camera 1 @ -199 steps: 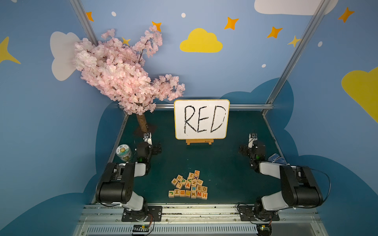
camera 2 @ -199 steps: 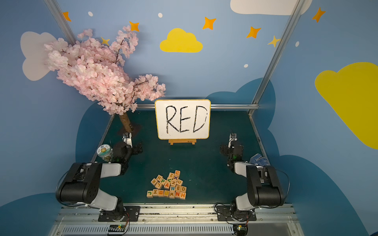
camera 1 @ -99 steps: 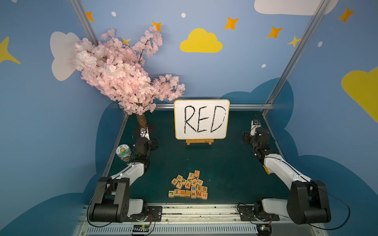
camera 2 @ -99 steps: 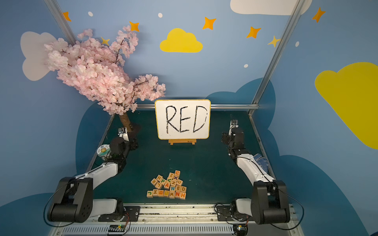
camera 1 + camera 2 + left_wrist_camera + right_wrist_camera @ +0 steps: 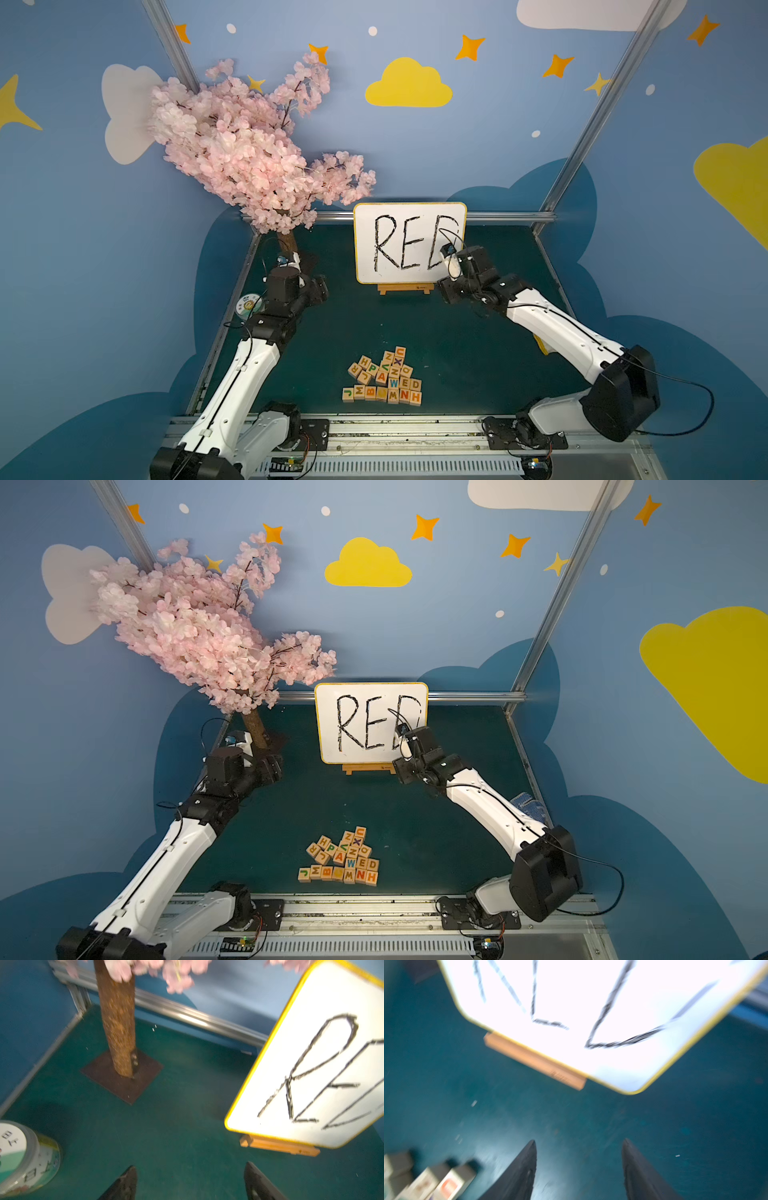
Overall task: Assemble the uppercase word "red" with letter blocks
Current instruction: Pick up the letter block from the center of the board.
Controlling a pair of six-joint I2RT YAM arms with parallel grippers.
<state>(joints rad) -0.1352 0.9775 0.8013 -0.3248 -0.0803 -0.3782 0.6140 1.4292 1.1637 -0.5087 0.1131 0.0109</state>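
Yellow-framed whiteboard [image 5: 399, 232] lettered RED in black, propped on small wooden easel [image 5: 405, 289] at back of green surface [image 5: 374, 324]. Pink blossom tree [image 5: 249, 153] in far corner, brown trunk fixed to dark square base plate [image 5: 128, 1088]. Labelled tin [image 5: 245, 306] near surface edge, apart from base plate.

The left arm [image 5: 245, 374] and right arm [image 5: 557, 328] both stretch forward from their bases, wrists well apart. The left gripper [image 5: 191, 1180] has its 2 fingers spread and holds nothing. The right gripper [image 5: 578, 1159] is likewise parted and empty.
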